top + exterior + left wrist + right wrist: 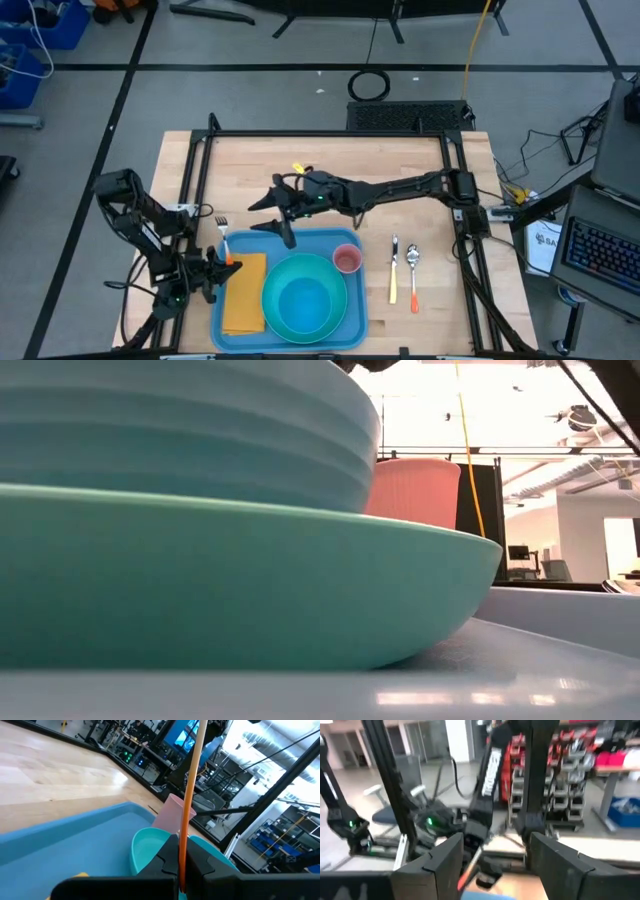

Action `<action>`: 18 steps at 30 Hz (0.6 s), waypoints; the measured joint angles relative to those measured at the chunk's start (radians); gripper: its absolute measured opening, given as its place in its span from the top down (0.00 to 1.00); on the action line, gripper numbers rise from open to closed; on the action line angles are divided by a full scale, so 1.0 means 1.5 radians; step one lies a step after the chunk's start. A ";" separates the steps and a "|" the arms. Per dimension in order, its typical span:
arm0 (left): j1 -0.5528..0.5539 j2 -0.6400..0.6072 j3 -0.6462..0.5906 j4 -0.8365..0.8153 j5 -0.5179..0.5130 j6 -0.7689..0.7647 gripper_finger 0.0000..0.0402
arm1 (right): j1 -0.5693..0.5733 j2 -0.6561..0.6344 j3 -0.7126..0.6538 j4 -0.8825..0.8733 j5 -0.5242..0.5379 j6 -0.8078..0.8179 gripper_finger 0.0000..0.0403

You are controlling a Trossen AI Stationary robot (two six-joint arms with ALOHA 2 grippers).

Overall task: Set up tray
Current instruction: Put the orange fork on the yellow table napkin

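The blue tray (312, 240) lies at the table's near middle. On it are an orange napkin (245, 293), a turquoise plate (338, 300) with a bowl (303, 300) in it, and a pink cup (346, 260). My left gripper (215, 268), by the tray's left rim, is shut on an orange-handled fork (222, 240) whose tines point toward the far edge. My right gripper (272, 220) hangs open and holds nothing above the tray's far left corner. The low view shows only the plate (250, 580), the bowl (180, 430) and the cup (415, 490) close up. My left gripper pinches the fork's orange handle (184, 840) between its two fingers. The fingers are level, come from the table's left side and lie across the fork. The rest of the fork (197, 750) sticks out beyond them toward the far edge; whether it touches the table, I cannot tell.
A yellow-handled knife (394, 270) and an orange-handled spoon lie on the wood right of the tray. A black frame (330, 133) runs along the table's far and side edges. Bare wood lies between the tray and the far edge.
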 joint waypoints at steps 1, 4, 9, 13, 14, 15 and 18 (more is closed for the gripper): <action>0.000 0.000 0.000 0.000 0.001 0.000 0.99 | -0.002 0.012 0.016 -0.010 -0.008 0.004 0.45; 0.000 0.000 0.000 0.001 0.001 0.004 1.00 | -0.007 0.052 0.069 -0.028 -0.018 0.016 0.44; 0.000 0.000 0.000 -0.003 0.001 0.008 1.00 | -0.012 0.097 0.126 -0.039 -0.019 -0.009 0.44; 0.000 0.000 0.000 -0.003 0.003 0.016 0.99 | -0.013 0.103 0.138 -0.036 -0.018 -0.017 0.44; 0.000 0.000 0.000 -0.003 0.003 0.020 1.00 | -0.014 0.102 0.138 -0.031 -0.019 -0.017 0.44; 0.000 0.000 0.000 -0.003 0.003 0.021 1.00 | -0.014 0.101 0.139 -0.026 -0.019 -0.017 0.44; 0.000 0.000 0.000 -0.004 0.003 0.023 0.99 | -0.014 0.100 0.139 -0.015 -0.020 -0.017 0.44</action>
